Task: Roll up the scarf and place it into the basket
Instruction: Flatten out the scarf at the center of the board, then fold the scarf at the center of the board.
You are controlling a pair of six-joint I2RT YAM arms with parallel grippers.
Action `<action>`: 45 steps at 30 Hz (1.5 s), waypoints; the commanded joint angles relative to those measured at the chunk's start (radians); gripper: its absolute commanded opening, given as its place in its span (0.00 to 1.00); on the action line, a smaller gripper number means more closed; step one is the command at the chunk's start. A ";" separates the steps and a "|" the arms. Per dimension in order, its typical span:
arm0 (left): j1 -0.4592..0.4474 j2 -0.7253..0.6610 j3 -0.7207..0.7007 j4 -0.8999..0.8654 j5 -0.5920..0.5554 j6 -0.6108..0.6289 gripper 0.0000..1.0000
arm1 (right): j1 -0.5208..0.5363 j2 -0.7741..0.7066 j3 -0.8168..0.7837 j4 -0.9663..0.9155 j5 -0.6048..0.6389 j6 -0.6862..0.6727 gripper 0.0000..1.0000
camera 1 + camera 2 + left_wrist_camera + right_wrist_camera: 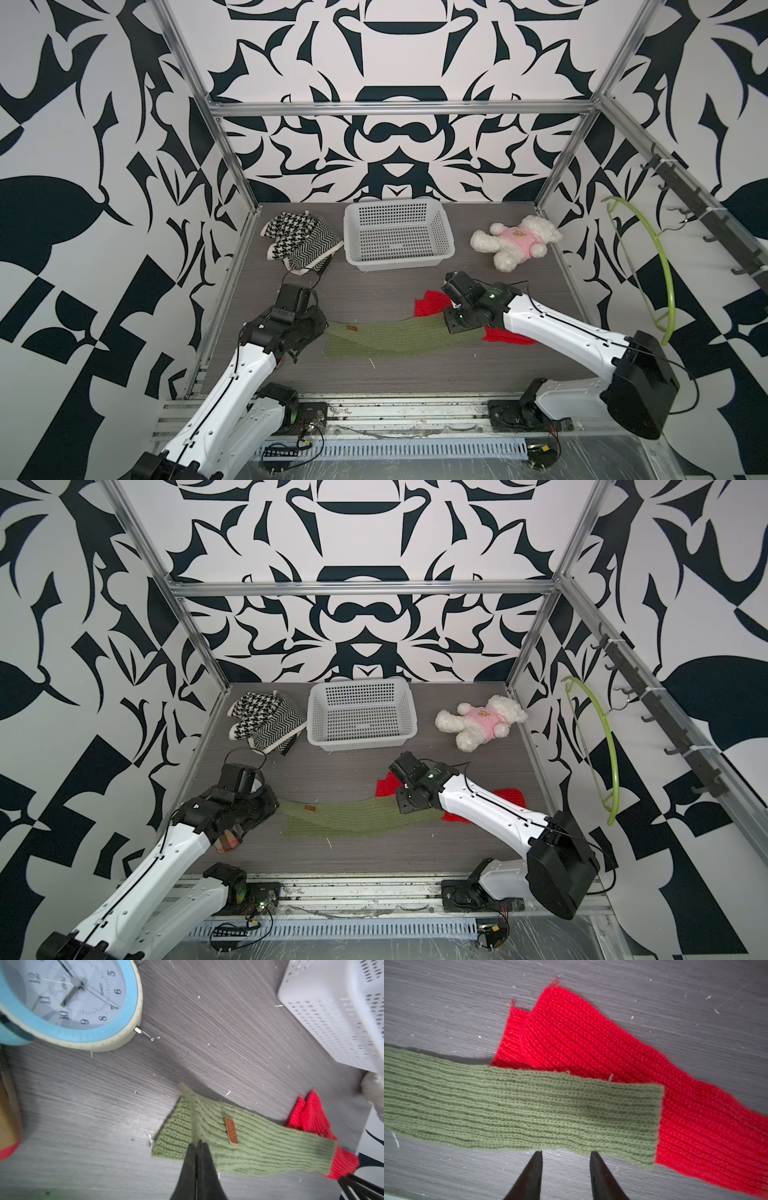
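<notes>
The green scarf (pixel 395 338) lies unrolled on the tabletop (pixel 374 291), stretched across the front middle between the two arms. It is outside the basket (pixel 401 262). The white basket stands at the back middle of the tabletop, well apart from the scarf.

The left fingers (pixel 205 1167) are pressed together, pinching the green scarf at its left end, and a ridge of knit runs away from them across that end. A small brown tag (pixel 231 1133) sits on the scarf near this pinch. The right fingers (pixel 533 1172) are spread and hold nothing. Their tips are just beside the scarf's long edge near its right end; whether they touch the tabletop cannot be told.

The scarf's right end lies on top of a red scarf (pixel 591 1043), which sticks out beyond it on two sides.

A white plush bear (pixel 515 241) in a pink top lies to the right of the basket, and a heap of black-and-white patterned cloth (pixel 301 241) lies to its left. The left wrist view shows a blue-rimmed clock (pixel 68 1001) on the tabletop, apart from the scarf.
</notes>
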 commanded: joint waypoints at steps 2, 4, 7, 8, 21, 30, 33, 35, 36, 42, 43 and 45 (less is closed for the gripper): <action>-0.019 -0.034 0.029 -0.120 0.017 0.006 0.00 | -0.047 -0.010 -0.025 0.013 -0.016 -0.019 0.41; -0.022 -0.042 0.016 -0.127 0.009 -0.003 0.00 | -0.076 -0.017 -0.040 0.015 -0.029 -0.023 0.42; -0.026 -0.038 -0.003 -0.121 0.026 -0.025 0.00 | -0.113 -0.024 -0.061 0.008 -0.037 -0.027 0.41; -0.027 -0.038 -0.011 -0.119 0.029 -0.031 0.00 | -0.126 -0.029 -0.070 0.007 -0.043 -0.032 0.41; -0.033 -0.079 -0.081 -0.085 -0.015 -0.090 0.69 | -0.225 -0.057 -0.096 -0.002 -0.069 -0.028 0.42; -0.033 0.033 -0.045 0.007 0.032 -0.051 0.76 | -0.327 -0.107 -0.171 0.019 -0.118 0.049 0.43; -0.034 0.066 -0.031 0.038 0.038 -0.037 0.77 | -0.341 -0.104 -0.195 0.033 -0.135 0.069 0.43; -0.033 0.093 -0.011 0.046 0.036 -0.022 0.77 | -0.347 -0.095 -0.204 0.034 -0.136 0.084 0.43; -0.033 0.106 -0.003 0.049 0.035 -0.015 0.77 | -0.349 -0.093 -0.207 0.037 -0.139 0.089 0.43; -0.033 0.157 0.004 0.091 0.053 0.000 0.77 | -0.351 -0.016 -0.205 0.053 -0.132 0.105 0.00; -0.034 0.160 0.003 0.095 0.053 0.001 0.77 | -0.352 -0.016 -0.206 0.053 -0.129 0.111 0.00; -0.035 0.156 0.000 0.096 0.050 0.002 0.77 | -0.350 -0.046 -0.203 0.044 -0.109 0.117 0.00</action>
